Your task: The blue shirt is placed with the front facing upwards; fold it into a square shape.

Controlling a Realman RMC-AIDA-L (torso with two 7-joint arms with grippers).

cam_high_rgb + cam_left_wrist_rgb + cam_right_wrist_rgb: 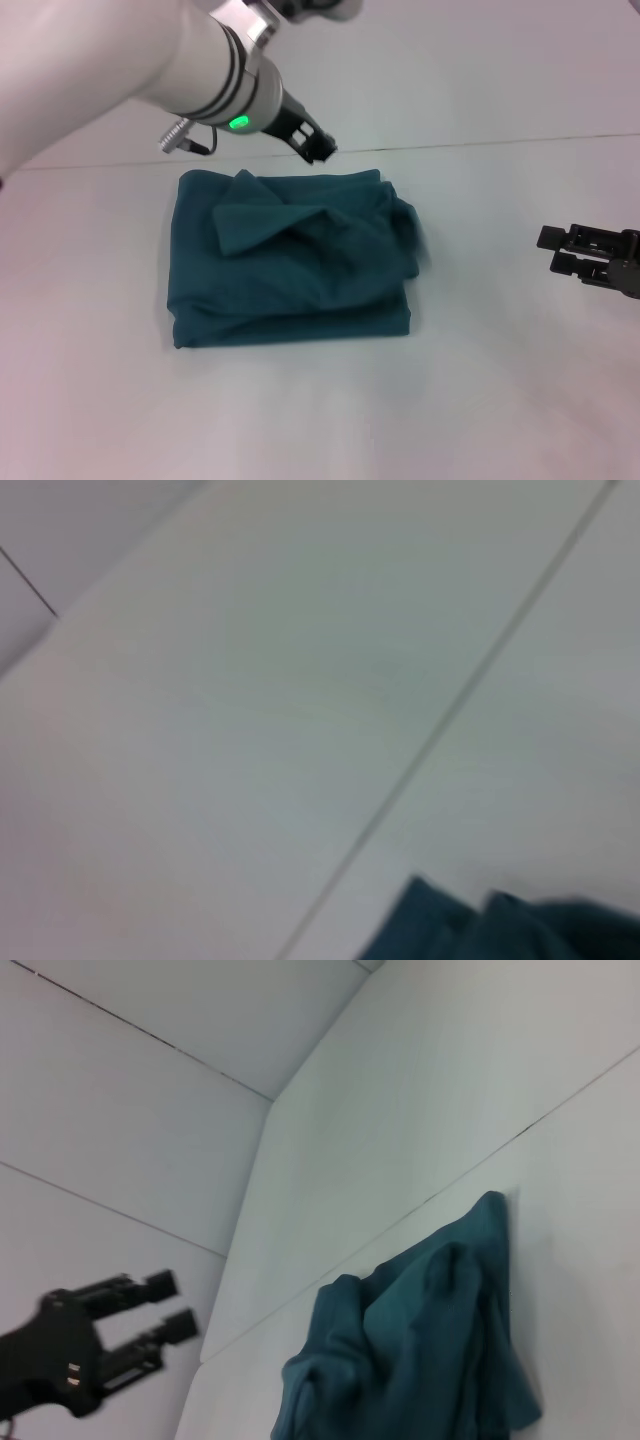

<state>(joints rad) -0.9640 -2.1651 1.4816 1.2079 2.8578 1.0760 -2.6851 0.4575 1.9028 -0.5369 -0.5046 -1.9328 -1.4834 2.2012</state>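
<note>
Blue shirt (290,265): one only, lying folded into a rough, rumpled rectangle in the middle of the white table (480,400), a loose triangular flap sticking up on top toward the far left corner.
Left gripper (320,147): up above the shirt's far edge, just past the cloth, arm reaching in from the upper left with a green light glowing on the wrist; nothing in its grasp, and from the head view I cannot tell how far the fingers are parted.
Right gripper (562,250): off to the right, well apart from the shirt, low over the table, fingers spread and empty.
Right wrist view: catches the shirt (420,1350) from its side as a bunched heap, and farther off the left gripper (168,1305) with its two fingers clearly spread, a gap between them.
Left wrist view: mostly bare table, only a corner of the shirt (500,925) peeking in; none of its own fingers show.
Count: one shirt, two grippers.
</note>
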